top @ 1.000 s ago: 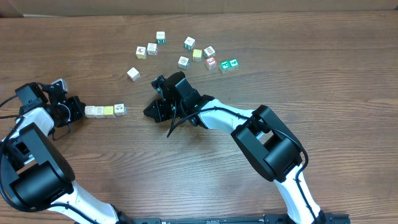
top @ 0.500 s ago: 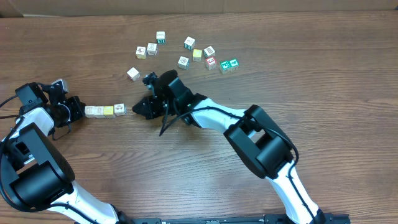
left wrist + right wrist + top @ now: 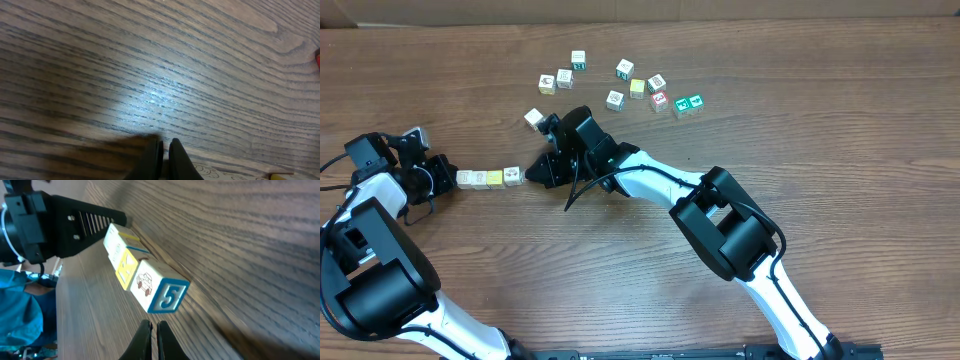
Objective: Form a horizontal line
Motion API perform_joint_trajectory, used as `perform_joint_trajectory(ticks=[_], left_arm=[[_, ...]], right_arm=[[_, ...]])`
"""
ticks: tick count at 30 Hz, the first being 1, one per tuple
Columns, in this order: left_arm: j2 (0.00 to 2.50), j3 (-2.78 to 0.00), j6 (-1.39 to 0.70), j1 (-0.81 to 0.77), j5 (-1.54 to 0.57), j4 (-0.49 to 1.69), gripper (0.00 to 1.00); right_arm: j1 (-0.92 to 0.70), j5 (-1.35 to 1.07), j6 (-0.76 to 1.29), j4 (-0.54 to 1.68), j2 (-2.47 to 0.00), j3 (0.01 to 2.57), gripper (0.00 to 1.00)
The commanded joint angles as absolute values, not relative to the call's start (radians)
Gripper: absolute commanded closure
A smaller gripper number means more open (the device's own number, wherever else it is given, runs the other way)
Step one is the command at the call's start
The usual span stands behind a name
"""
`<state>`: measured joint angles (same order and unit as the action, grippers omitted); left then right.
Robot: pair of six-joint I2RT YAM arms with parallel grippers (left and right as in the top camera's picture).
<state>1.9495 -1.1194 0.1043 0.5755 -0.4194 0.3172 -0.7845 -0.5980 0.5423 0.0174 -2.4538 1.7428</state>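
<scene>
Wooden and finely grained, the table (image 3: 840, 120) carries the horizontal line (image 3: 488, 178), a short row of small sharp-edged cubes touching side by side. They are whitish with one yellow, and the row lies at the left part of the table, between the two grippers. The right gripper (image 3: 152, 325) has its thin black fingers pressed nearly together on nothing, just beside the end cube with a blue "5", though I cannot tell if they touch. The left gripper (image 3: 165, 142) is likewise closed and empty at the other end, and loose cubes (image 3: 615, 99) lie scattered close together, some touching.
</scene>
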Motion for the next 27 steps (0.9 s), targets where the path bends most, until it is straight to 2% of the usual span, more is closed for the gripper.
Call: perform_joint_trajectory(ticks=[1, 14, 27], left_arm=[[1.963, -1.122, 0.093, 0.568, -0.439, 0.317, 0.96], [1.963, -1.122, 0.089, 0.568, -0.439, 0.318, 0.96], [1.963, -1.122, 0.089, 0.568, -0.439, 0.318, 0.96]], right_arm=[[-0.810, -0.596, 0.522, 0.014, -2.465, 1.769, 0.96], [-0.825, -0.574, 0.524, 0.006, -2.481, 1.769, 0.96], [-0.773, -0.490, 0.531, -0.020, -2.481, 1.801, 0.96]])
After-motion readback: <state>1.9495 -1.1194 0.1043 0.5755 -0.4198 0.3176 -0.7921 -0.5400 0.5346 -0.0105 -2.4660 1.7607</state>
